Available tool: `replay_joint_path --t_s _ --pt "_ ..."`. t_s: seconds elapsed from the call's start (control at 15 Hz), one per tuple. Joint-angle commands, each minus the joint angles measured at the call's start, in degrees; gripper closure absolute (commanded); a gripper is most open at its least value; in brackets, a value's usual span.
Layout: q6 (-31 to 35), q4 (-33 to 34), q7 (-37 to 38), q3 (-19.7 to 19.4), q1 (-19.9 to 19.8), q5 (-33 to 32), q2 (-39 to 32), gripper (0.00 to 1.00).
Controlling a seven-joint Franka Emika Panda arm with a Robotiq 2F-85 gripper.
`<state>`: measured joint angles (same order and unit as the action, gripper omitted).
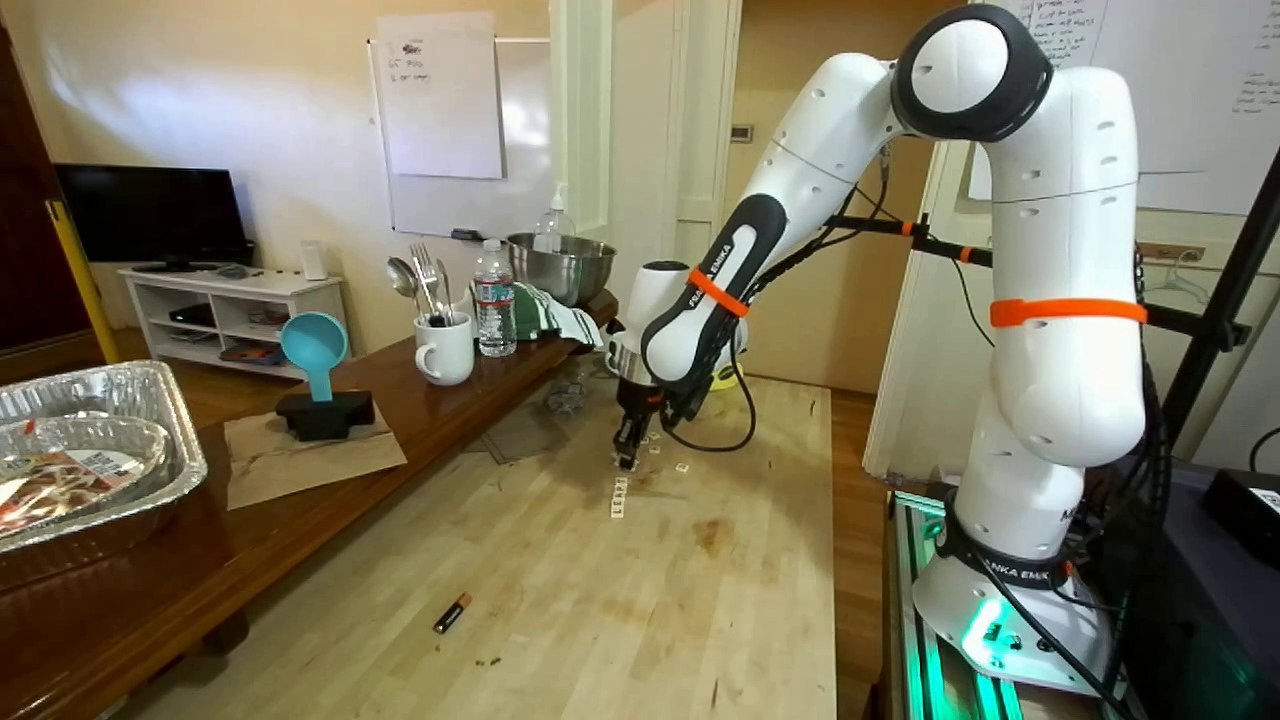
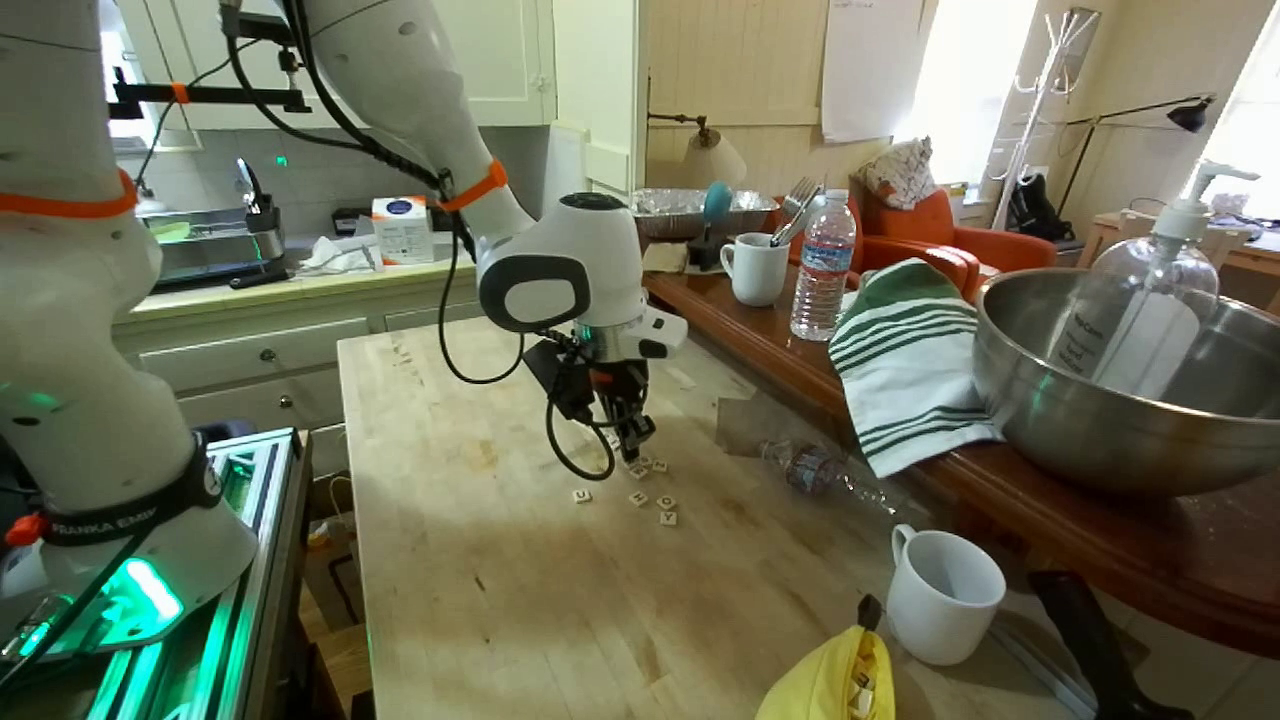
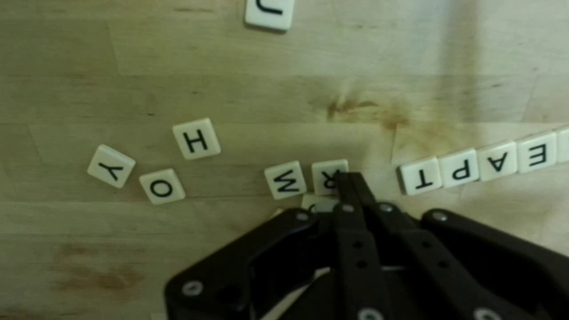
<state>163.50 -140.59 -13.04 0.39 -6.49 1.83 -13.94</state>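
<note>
My gripper point(image 3: 354, 175) is shut, its black fingers pressed together with nothing between them. Its tips cover the right part of a white letter tile R point(image 3: 323, 177) in the wrist view; whether they touch it I cannot tell. To the left lie a tile reading M or W point(image 3: 285, 180), an H point(image 3: 196, 138), an O point(image 3: 162, 186) and a Y point(image 3: 111, 166). A J tile point(image 3: 269, 15) is cut off at the top. Rightward, a joined row begins with T point(image 3: 421, 176) and P point(image 3: 458, 168). Another tile is partly hidden under the gripper.
In an exterior view a battery point(image 1: 452, 613) lies on the wooden table. A bottle on its side point(image 2: 815, 468), a white mug point(image 2: 943, 597) and a yellow pouch point(image 2: 830, 680) are also on it. A raised brown ledge point(image 1: 400, 395) holds a steel bowl point(image 2: 1120, 430).
</note>
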Motion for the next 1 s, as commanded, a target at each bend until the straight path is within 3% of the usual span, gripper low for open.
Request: replay_joint_path --t_s 0.0,0.47,0.93 --pt "2.62 2.40 0.06 -0.57 -1.04 0.30 -3.96 1.00" --pt "4.46 6.55 3.42 -2.68 -1.16 -0.55 -7.48 1.00" --pt "2.74 3.69 3.18 0.15 -1.21 1.02 -2.50 1.00"
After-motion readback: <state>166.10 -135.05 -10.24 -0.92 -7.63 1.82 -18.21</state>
